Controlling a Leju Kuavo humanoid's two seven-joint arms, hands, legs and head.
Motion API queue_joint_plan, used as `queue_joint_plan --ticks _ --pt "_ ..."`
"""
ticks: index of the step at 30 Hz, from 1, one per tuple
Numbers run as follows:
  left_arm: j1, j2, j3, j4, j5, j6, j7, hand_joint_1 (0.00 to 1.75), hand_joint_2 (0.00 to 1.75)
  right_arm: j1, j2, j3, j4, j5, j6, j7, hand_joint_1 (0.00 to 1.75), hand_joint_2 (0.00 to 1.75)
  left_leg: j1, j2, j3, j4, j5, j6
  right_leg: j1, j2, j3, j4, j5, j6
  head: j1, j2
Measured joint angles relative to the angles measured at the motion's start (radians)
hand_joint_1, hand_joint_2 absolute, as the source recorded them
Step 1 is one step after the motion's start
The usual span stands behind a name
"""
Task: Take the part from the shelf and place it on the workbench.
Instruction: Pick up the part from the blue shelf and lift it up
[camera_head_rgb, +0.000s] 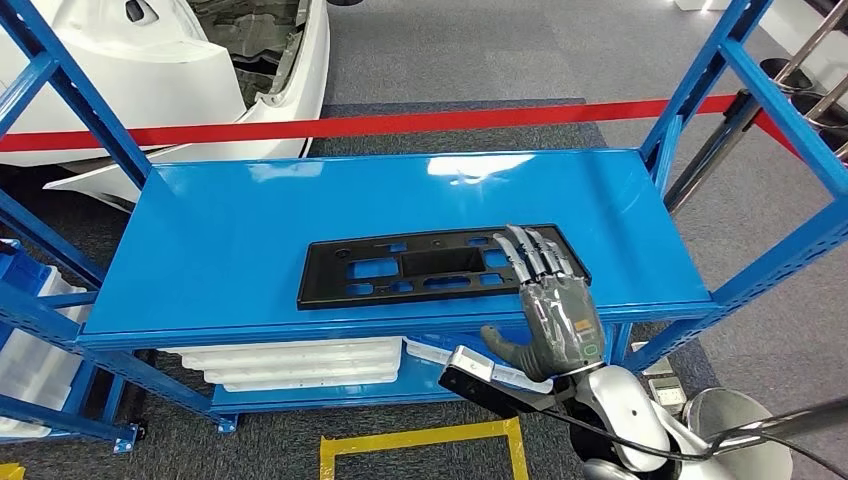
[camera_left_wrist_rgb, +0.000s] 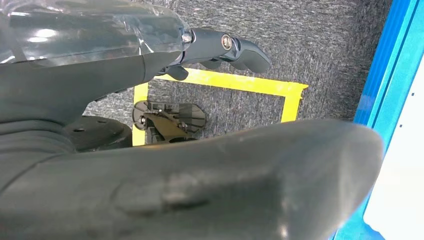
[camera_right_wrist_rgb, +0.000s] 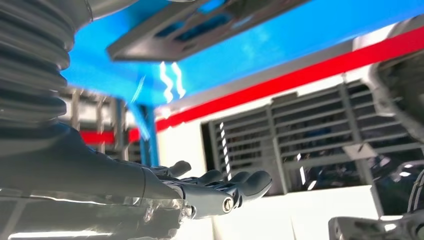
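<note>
The part (camera_head_rgb: 440, 265), a flat black rectangular frame with several cutouts, lies flat on the glossy blue top shelf (camera_head_rgb: 250, 240), just right of the centre of the head view, its long side running left to right. My right robot hand (camera_head_rgb: 555, 300) comes in from the lower right of that frame, palm down, fingers (camera_head_rgb: 530, 255) stretched out straight and side by side over the right end of the part; the fingertips overlap it, though I cannot tell whether they press on it or hang just above. The thumb (camera_head_rgb: 510, 348) sticks out to the left below the shelf's front edge, so this robot hand holds nothing and is not clasped around anything. In the right wrist view the part (camera_right_wrist_rgb: 200, 25) shows at the upper middle. My left robot hand (camera_left_wrist_rgb: 225, 50) appears in the left wrist view at the upper middle, its dark fingers extended over grey carpet (camera_left_wrist_rgb: 310, 40) with nothing in them. Under it, yellow tape (camera_left_wrist_rgb: 240, 82) marks a square on the floor. In the head view, white moulded panels (camera_head_rgb: 300, 362) are stacked on the lower shelf, a red barrier band (camera_head_rgb: 400, 124) crosses behind the rack, and a white car body (camera_head_rgb: 200, 60) fills the upper left.
</note>
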Motion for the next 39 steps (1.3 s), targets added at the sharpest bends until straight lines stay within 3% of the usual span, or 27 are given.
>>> queue_joint_plan --ticks 12,20,23,33,39 --pt "0.0 0.0 0.0 0.0 0.008 0.015 0.002 0.0 0.0 -0.004 -0.061 -0.001 -0.064 0.424 0.169 0.065 0.0 1.75 0.001 0.0 0.008 -0.007 0.001 -0.001 0.003 0.0 0.004 0.0 -0.001 0.0 0.0 0.0" --pt "0.0 -0.005 0.0 0.0 0.009 0.022 0.002 0.0 0.0 -0.021 -0.072 0.018 -0.075 0.459 0.177 0.027 0.0 1.75 0.002 0.0 0.008 -0.008 0.001 -0.001 0.004 0.0 0.004 0.0 -0.001 -0.001 0.0 0.0" --pt "0.0 -0.006 0.0 0.0 0.009 0.024 0.002 0.0 0.0 -0.021 -0.072 0.023 -0.075 0.371 0.116 0.006 0.0 1.75 0.003 0.0 0.009 -0.009 0.001 -0.001 0.004 0.0 0.004 0.0 -0.001 -0.001 0.0 0.0" --pt "0.001 -0.007 0.0 0.0 0.012 0.026 0.004 0.0 0.0 0.003 -0.066 0.017 -0.071 -0.203 -0.15 -0.158 0.0 1.75 0.003 0.0 0.009 -0.009 0.001 -0.001 0.004 0.0 0.004 0.0 -0.002 -0.001 0.0 0.0" --pt "0.002 -0.007 0.0 0.0 0.012 0.027 0.005 0.0 0.0 0.035 -0.066 -0.021 -0.07 -0.46 -0.219 -0.261 0.0 1.75 0.003 0.0 0.009 -0.009 0.001 -0.001 0.004 0.0 0.004 0.0 -0.002 -0.001 0.0 0.0"
